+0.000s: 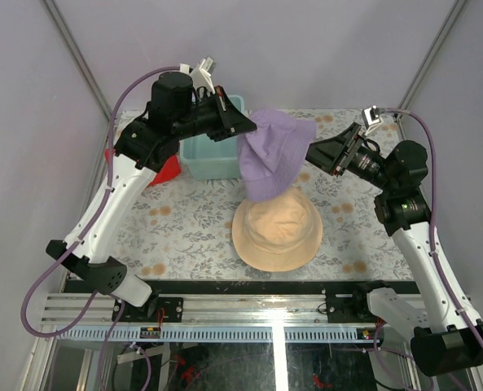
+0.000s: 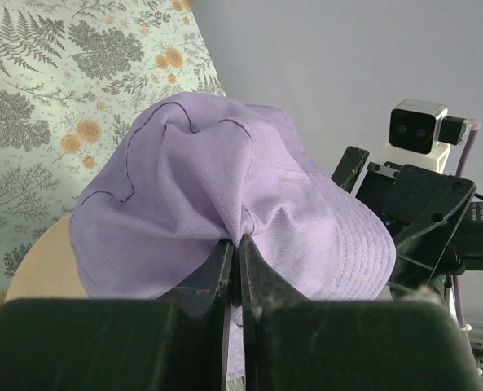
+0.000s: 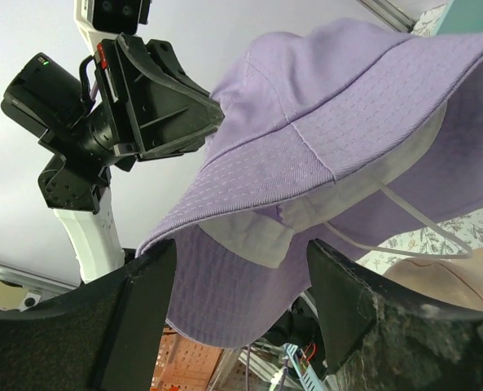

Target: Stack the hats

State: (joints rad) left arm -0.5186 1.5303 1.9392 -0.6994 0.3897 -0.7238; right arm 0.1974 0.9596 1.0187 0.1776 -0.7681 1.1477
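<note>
The lavender hat point(image 1: 275, 155) hangs in the air, crumpled, above the tan hat point(image 1: 275, 232), which lies crown up on the table. My left gripper point(image 1: 253, 126) is shut on a fold of the lavender hat point(image 2: 225, 187), its tips point(image 2: 239, 244) pinched on the fabric. My right gripper point(image 1: 313, 155) is open at the hat's right edge. In the right wrist view its wide fingers point(image 3: 143, 301) frame the hanging brim point(image 3: 347, 122), and the right gripper point(image 3: 241, 252) holds nothing. The tan hat also shows in the left wrist view point(image 2: 50, 265). The teal and dark blue hats are out of view.
A pale-teal plastic bin point(image 1: 204, 155) stands at the back of the table, just left of the lifted hat. A red cloth point(image 1: 169, 169) lies beside it under the left arm. The floral tablecloth point(image 1: 184, 228) covers the table; walls close in behind.
</note>
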